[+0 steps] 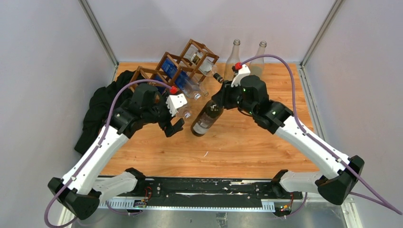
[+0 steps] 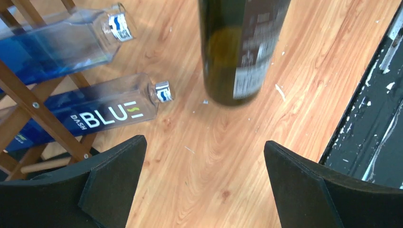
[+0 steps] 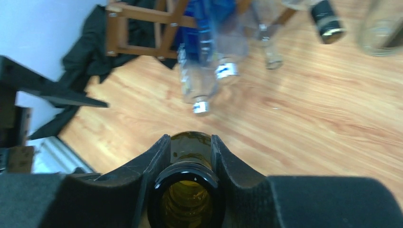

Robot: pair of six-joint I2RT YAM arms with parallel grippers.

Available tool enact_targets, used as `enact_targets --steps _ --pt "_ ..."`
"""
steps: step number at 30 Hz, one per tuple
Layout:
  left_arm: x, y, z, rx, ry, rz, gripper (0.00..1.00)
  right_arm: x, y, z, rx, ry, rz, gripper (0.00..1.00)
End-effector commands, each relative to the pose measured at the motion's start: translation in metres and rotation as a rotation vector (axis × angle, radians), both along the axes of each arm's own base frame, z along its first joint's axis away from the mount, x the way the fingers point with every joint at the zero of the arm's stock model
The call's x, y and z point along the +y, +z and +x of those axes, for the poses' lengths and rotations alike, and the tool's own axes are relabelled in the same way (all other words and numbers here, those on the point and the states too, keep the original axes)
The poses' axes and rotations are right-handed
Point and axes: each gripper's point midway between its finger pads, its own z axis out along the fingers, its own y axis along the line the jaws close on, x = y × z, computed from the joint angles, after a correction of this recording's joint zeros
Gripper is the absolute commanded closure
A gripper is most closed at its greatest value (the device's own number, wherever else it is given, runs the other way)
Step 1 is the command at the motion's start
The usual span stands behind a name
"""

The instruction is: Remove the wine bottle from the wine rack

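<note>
The right hand (image 3: 190, 145) is clamped on the neck of the wine bottle (image 1: 207, 117), with one finger on each side just below the lip. The bottle hangs tilted, base toward the near edge and neck up at the wrist. It is out of the wine rack (image 1: 179, 66) and just to the right of it. Whether its base touches the surface (image 1: 256, 142) cannot be told, since the left wrist view shows it blurred over bare wood.

The left hand (image 1: 175, 125) is spread wide and holds nothing. It sits just left of the bottle's base, and its fingers (image 2: 111, 180) are apart from the glass with a strip of bare wood between.

The rack stands slantwise at the far left of the surface. Blue bottles (image 1: 167, 67) lie in its cells with their necks poking out toward the middle, close to both the left hand and the wine bottle. Two clear bottles (image 1: 234, 56) stand upright along the far edge, behind the right hand. A black cloth (image 1: 102, 111) is heaped against the left edge beside the left arm.

Open wood runs across the right half and along the near strip, up to the black rail (image 1: 204, 187). Walls close in on the left, far and right sides.
</note>
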Motion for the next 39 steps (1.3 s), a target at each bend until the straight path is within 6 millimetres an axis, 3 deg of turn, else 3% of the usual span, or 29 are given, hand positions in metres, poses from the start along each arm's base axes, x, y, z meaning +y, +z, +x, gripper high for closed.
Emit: enact_targets --steps 1,9,15,21,28,39 --pt "0.015 -0.008 -0.005 0.111 0.053 0.073 0.00 -0.038 0.045 0.024 -0.136 -0.096 -0.064 1.00" --pt "0.041 -0.007 0.016 0.258 0.201 0.164 0.00 -0.084 0.043 0.075 -0.196 -0.256 -0.344 1.00" --pt "0.062 0.001 0.038 0.233 0.312 0.232 0.00 -0.096 0.048 0.116 -0.229 -0.341 -0.466 1.00" --pt "0.088 0.006 0.058 0.199 0.445 0.288 0.00 -0.100 0.039 0.152 -0.241 -0.384 -0.562 1.00" --pt "0.091 0.017 0.056 0.170 0.451 0.264 0.00 -0.104 0.014 0.193 -0.205 -0.404 -0.591 1.00" --pt "0.090 0.023 0.050 0.152 0.434 0.243 0.00 -0.107 -0.015 0.234 -0.132 -0.424 -0.491 1.00"
